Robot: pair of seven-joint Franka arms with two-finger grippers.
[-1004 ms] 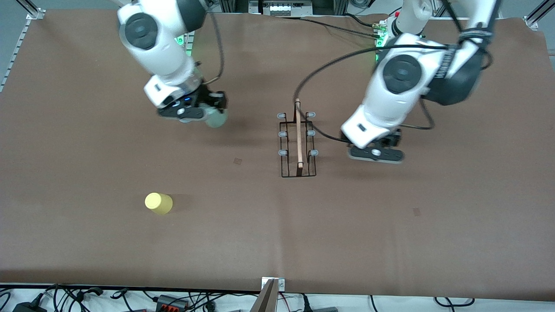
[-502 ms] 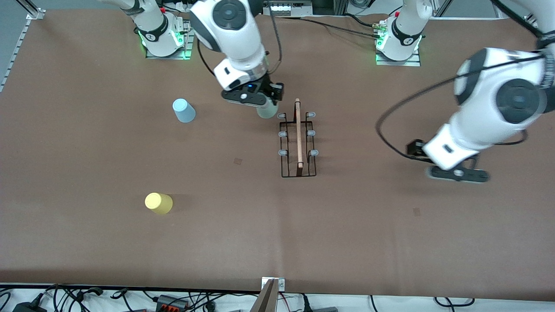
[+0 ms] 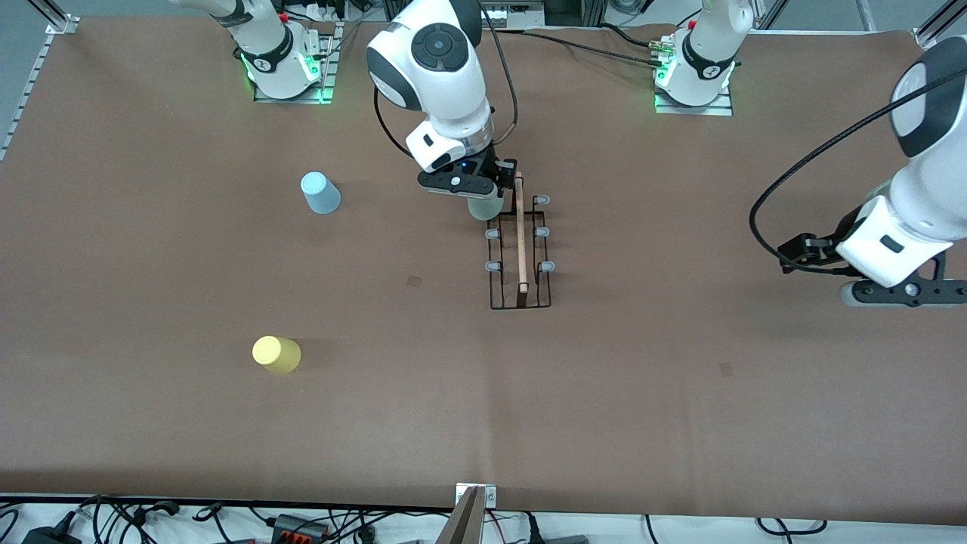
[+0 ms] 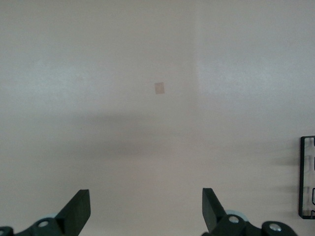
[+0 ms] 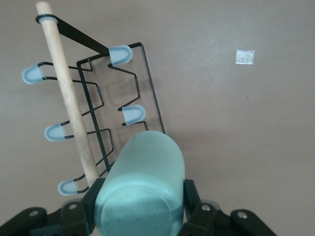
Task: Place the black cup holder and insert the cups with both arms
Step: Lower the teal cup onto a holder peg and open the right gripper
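Note:
The black cup holder [image 3: 520, 253] stands mid-table with its wooden rod handle [image 3: 520, 230] on top; it also shows in the right wrist view [image 5: 98, 113]. My right gripper [image 3: 477, 198] is shut on the pale grey-green cup [image 3: 483, 208] and holds it over the holder's end nearest the robot bases, above a grey-tipped peg; the cup shows in the lower middle of the right wrist view [image 5: 140, 187]. The light blue cup [image 3: 320, 193] and the yellow cup [image 3: 276, 354] stand upside down toward the right arm's end. My left gripper [image 3: 899, 293] is open and empty over bare table at the left arm's end [image 4: 146, 209].
Brown paper covers the table [image 3: 680, 423]. Two small tape marks lie on it [image 3: 414, 281] [image 3: 726, 369]. Cables and a metal bracket [image 3: 474, 514] run along the table edge nearest the front camera. The arm bases [image 3: 283, 64] [image 3: 699, 72] stand at the edge farthest from it.
My right gripper has carried the grey-green cup from beside the light blue cup over to the holder's end. My left gripper has swung away from the holder to the left arm's end.

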